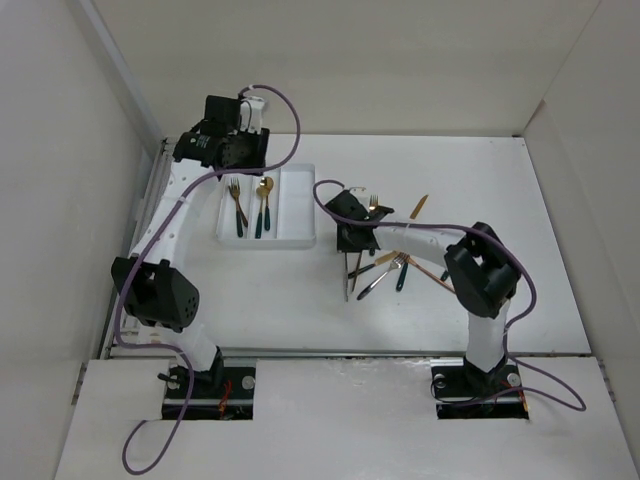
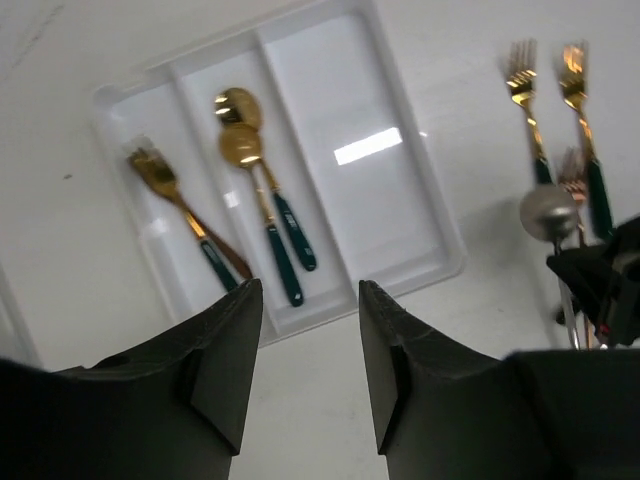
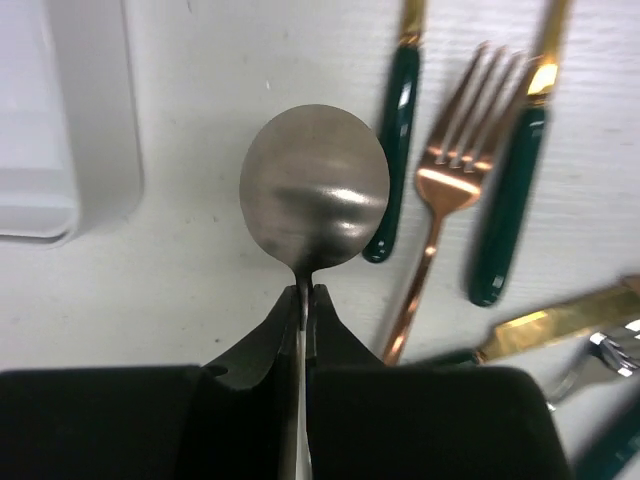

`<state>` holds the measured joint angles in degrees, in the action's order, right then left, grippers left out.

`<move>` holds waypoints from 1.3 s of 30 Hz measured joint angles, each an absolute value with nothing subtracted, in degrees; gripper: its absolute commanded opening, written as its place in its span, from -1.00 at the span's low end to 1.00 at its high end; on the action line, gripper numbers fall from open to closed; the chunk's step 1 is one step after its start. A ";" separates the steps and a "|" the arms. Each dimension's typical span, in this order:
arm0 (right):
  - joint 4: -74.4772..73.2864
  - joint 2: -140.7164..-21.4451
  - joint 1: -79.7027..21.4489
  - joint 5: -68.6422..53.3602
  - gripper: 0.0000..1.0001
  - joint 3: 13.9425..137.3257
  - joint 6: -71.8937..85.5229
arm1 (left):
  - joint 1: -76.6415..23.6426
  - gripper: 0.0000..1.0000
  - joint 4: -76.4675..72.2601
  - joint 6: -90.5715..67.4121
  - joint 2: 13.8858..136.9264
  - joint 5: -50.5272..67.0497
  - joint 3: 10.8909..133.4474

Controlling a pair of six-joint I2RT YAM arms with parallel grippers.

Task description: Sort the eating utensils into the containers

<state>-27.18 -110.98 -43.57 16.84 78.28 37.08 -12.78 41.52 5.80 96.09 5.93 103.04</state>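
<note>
1. Top view: white tray (image 1: 296,200) lies left of the loose utensils (image 1: 383,278); right gripper (image 1: 350,245) over them, grip unclear here.
2. Left wrist: left gripper (image 2: 310,370) jaws apart, empty, above the tray holding fork (image 2: 185,215) and two gold spoons (image 2: 243,147).
3. Right wrist: jaws pinch silver spoon (image 3: 314,205) at its neck.

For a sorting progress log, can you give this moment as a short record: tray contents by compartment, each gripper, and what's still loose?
tray: white tray, three long compartments
left compartment: at least one gold fork
middle compartment: two gold spoons
right compartment: empty
right gripper: shut on the silver spoon at its neck, right of the tray
left gripper: open, holding nothing, over the tray's end
still loose: loose utensils, forks and knives among them, on the table right of the tray
</note>
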 measured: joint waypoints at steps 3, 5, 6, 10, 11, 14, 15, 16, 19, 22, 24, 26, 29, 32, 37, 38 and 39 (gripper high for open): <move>-28.40 -106.26 -43.57 20.43 -1.00 78.32 38.26 | -16.51 -0.05 41.71 8.19 95.15 11.29 101.45; -28.82 -101.08 -43.57 22.79 -1.00 79.00 38.96 | -18.94 0.09 42.06 9.82 94.02 15.20 100.49; -28.93 -99.57 -43.57 23.44 -1.00 79.50 39.09 | -20.16 0.11 42.15 10.48 93.23 17.52 100.01; -28.45 -92.68 -43.57 25.52 -1.00 84.58 39.79 | -24.32 0.18 42.68 12.10 90.32 25.89 99.33; -27.90 -91.53 -43.57 25.67 -1.00 85.84 39.90 | -24.99 0.21 42.70 12.36 89.73 27.55 99.33; -26.55 -89.32 -43.57 25.58 -1.00 89.08 39.92 | -26.83 0.28 42.78 13.28 88.62 32.14 99.33; -26.09 -88.97 -43.53 25.45 -1.00 89.93 39.92 | -27.40 0.30 42.81 13.45 88.51 33.47 99.33; -25.76 -88.82 -43.53 25.15 -1.00 90.67 39.92 | -27.77 0.30 42.85 13.54 88.49 34.59 99.35; -24.32 -88.71 -43.48 23.88 -1.00 91.59 39.92 | -28.47 0.38 42.89 13.89 88.51 37.17 99.42; -23.92 -88.71 -43.48 22.20 -1.00 91.59 39.92 | -28.86 0.38 42.92 13.98 88.68 38.59 100.09; -23.55 -88.71 -43.48 21.54 -1.00 91.59 39.92 | -28.95 0.35 42.70 14.04 89.06 39.11 100.68; -23.00 -88.71 -43.48 20.45 -1.00 91.59 39.92 | -29.15 0.29 42.65 13.87 89.73 39.46 100.79; -21.93 -88.71 -43.48 18.85 -1.00 91.59 39.92 | -29.17 0.21 42.46 13.32 91.88 39.53 101.06; -21.61 -88.71 -43.48 17.76 -1.00 91.59 40.05 | -29.23 0.02 42.19 12.95 94.39 38.52 101.08; -20.93 -88.71 -43.42 17.28 -1.00 91.46 40.34 | -29.23 -0.69 40.99 10.96 96.27 37.65 101.08; -20.60 -88.71 -43.27 17.28 -1.00 91.39 40.38 | -29.23 -0.94 40.66 10.59 96.27 37.67 101.08; -20.51 -88.68 -43.18 17.41 -1.00 91.37 40.38 | -29.30 -1.00 40.51 9.76 96.27 36.45 101.12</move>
